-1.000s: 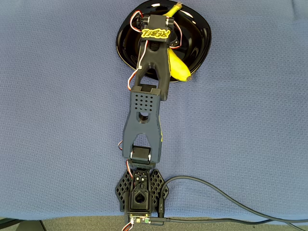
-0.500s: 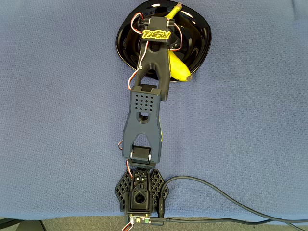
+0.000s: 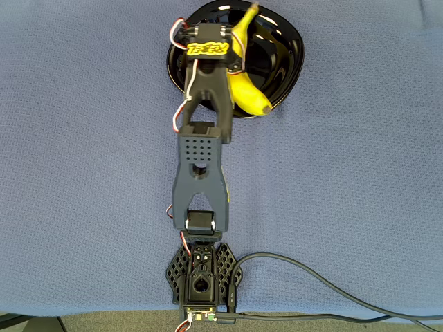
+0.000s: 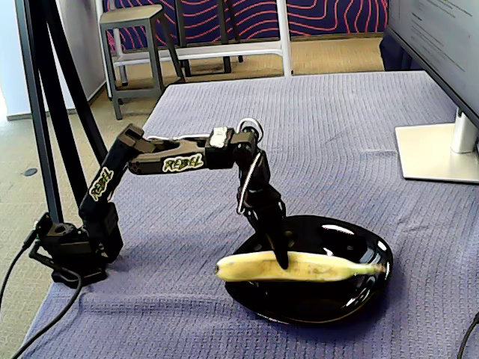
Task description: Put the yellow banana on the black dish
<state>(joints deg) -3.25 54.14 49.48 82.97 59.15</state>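
The yellow banana (image 4: 299, 267) lies across the middle of the black dish (image 4: 352, 239), its blunt end sticking out past the rim on the left of the fixed view. My gripper (image 4: 282, 258) points straight down, its dark tip against the banana's middle. The gap between the fingers cannot be made out. In the overhead view the banana (image 3: 243, 76) lies lengthwise in the dish (image 3: 284, 48), just right of the arm's wrist (image 3: 208, 47), which covers the fingers.
A blue-grey cloth (image 3: 360, 173) covers the table. In the fixed view a monitor foot (image 4: 438, 153) stands at the right edge and black tripod legs (image 4: 49, 112) rise at the left. A cable (image 3: 311, 283) runs from the arm's base (image 3: 202, 280).
The arm's wrist has swung left in the overhead view, uncovering more of the banana. The banana's blunt end has shifted slightly left.
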